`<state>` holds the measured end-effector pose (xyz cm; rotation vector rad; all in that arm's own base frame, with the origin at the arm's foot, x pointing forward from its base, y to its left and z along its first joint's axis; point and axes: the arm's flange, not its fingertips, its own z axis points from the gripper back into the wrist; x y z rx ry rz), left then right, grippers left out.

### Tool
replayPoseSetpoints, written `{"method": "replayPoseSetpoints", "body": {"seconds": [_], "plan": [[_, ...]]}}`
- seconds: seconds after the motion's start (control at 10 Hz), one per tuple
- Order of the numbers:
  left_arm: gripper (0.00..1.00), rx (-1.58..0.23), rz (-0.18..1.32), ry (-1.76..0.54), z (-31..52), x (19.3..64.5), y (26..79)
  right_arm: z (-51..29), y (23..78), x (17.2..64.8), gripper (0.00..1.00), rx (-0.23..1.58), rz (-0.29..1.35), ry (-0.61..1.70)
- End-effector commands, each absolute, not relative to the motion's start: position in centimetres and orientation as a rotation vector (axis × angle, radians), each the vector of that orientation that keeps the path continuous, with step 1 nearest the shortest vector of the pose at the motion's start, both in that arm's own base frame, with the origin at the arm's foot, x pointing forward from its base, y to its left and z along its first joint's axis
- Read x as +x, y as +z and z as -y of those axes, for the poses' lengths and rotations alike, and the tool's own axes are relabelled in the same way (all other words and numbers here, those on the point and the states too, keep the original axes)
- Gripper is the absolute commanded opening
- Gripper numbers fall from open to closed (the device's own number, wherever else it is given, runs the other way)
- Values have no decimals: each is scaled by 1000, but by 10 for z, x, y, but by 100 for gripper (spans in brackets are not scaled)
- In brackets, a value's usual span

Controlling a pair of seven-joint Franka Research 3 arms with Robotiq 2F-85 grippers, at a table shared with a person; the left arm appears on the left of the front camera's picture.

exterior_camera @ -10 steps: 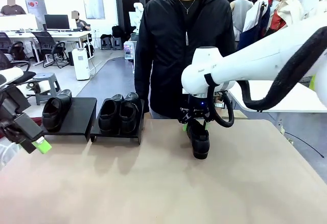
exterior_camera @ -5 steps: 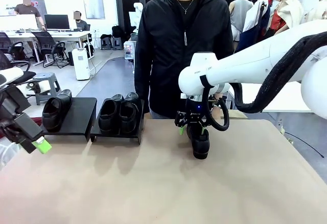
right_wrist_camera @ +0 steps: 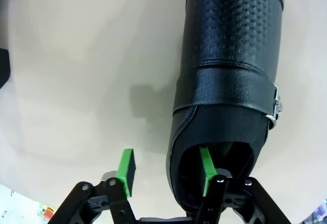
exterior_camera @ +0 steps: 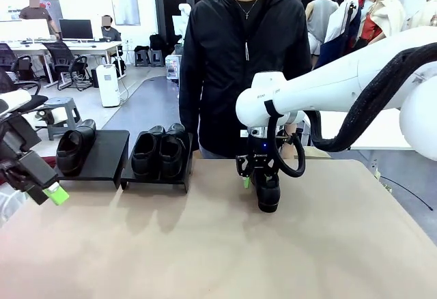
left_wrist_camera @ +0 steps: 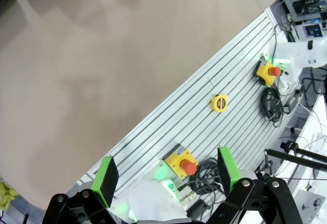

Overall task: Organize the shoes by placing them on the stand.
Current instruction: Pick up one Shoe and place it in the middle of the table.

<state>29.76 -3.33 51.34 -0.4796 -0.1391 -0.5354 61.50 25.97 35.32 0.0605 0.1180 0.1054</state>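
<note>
Here the right claw point(right_wrist_camera: 164, 173) is spread around one side wall of a black shoe point(right_wrist_camera: 230, 75) standing on the bench point(exterior_camera: 205, 244): one finger inside the opening, the other outside. To its left, well apart, the stand point(exterior_camera: 109, 154) holds three shoes point(exterior_camera: 158, 150). The left claw point(left_wrist_camera: 166, 175) gapes, grasping nothing.

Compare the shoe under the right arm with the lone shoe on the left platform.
The shoe on the table lies on bare tabletop; the lone racked shoe rests on the sloped stand. The right gripper straddles the table shoe's side wall, jaws open; nothing touches the racked one. Both are black and glossy.
</note>
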Motion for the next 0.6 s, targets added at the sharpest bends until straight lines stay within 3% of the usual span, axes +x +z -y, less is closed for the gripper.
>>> {"method": "replayPoseSetpoints", "body": {"seconds": [0.0, 0.5], "plan": [[100, -479, 140, -526, 31, 298, 515, -262, 356, 624, 0, 30, -54, 97], [100, -479, 140, -526, 31, 298, 515, -262, 356, 626, 0, 19, -44, 99]]}}
